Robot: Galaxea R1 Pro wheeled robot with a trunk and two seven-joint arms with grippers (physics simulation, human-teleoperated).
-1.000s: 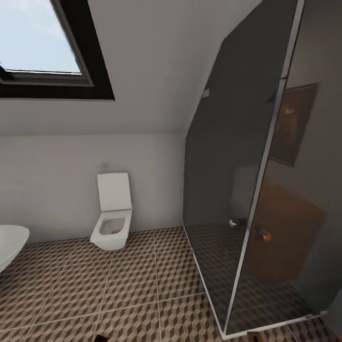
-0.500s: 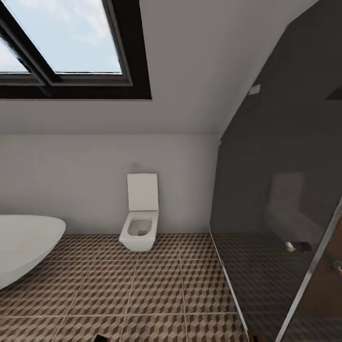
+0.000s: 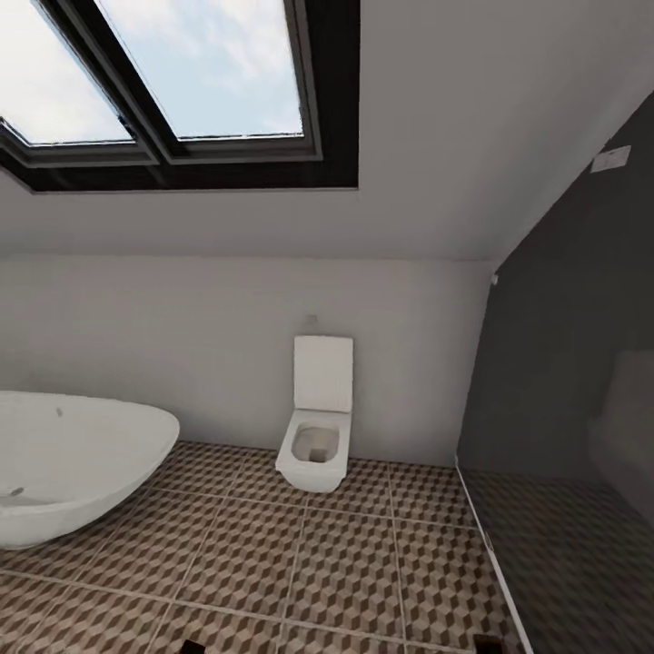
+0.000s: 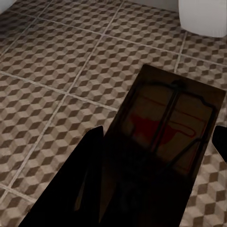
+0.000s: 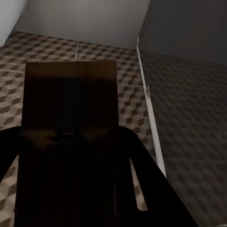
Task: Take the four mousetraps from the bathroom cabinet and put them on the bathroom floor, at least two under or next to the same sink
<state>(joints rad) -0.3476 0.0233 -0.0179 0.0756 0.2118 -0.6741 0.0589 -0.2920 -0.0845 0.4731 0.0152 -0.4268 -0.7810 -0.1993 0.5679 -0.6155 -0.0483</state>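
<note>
In the left wrist view my left gripper [image 4: 158, 142] is shut on a mousetrap [image 4: 165, 127], a tan board with dark wire and a red mark, held flat above the bathroom floor [image 4: 56, 61]. My right gripper [image 5: 68, 137] is shut on a second mousetrap [image 5: 71, 94], whose plain brown board faces the right wrist camera, above the cube-patterned floor [image 5: 127, 56]. In the head view the patterned floor [image 3: 318, 563] spreads ahead, and two small dark tips [image 3: 191, 647] [image 3: 486, 645] peek in at the bottom edge. The cabinet and the sink are out of view.
A white wall-hung toilet [image 3: 316, 436] stands against the far wall. A large white oval tub [image 3: 73, 472] sits at the left. The dark glass shower enclosure [image 3: 572, 436] with its pale floor rail closes the right side. A skylight [image 3: 182, 73] is overhead.
The head camera has turned left: the shower enclosure slid toward the right edge, the toilet shifted right, and the tub and skylight came further into view.
</note>
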